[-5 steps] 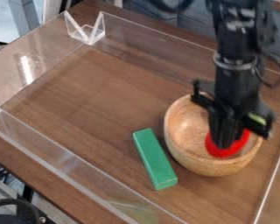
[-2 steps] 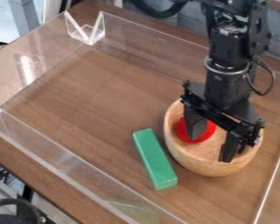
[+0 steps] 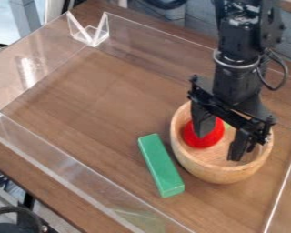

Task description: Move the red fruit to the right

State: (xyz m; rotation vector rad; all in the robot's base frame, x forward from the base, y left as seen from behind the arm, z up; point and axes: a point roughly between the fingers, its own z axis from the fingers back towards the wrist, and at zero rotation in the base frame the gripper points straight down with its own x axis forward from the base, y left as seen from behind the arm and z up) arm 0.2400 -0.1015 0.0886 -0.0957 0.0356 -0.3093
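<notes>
The red fruit [image 3: 205,137] lies inside the wooden bowl [image 3: 195,157] at the right of the tabletop; only its red body shows, partly behind a finger. My gripper [image 3: 225,133] points straight down over the bowl. Its two black fingers [image 3: 247,141] stand wide apart, one in front of the fruit and one to the right of it, and neither clamps it. The gripper is open and holds nothing.
A green rectangular block [image 3: 160,164] lies flat just left of the bowl. Clear plastic walls [image 3: 39,136] ring the wooden tabletop [image 3: 99,100]. A small clear stand [image 3: 88,32] sits at the far left corner. The bowl is near the right wall.
The gripper was shut on the red fruit inside the bowl a second ago; its fingers have since spread wide and let the fruit go. The hand has barely shifted.
</notes>
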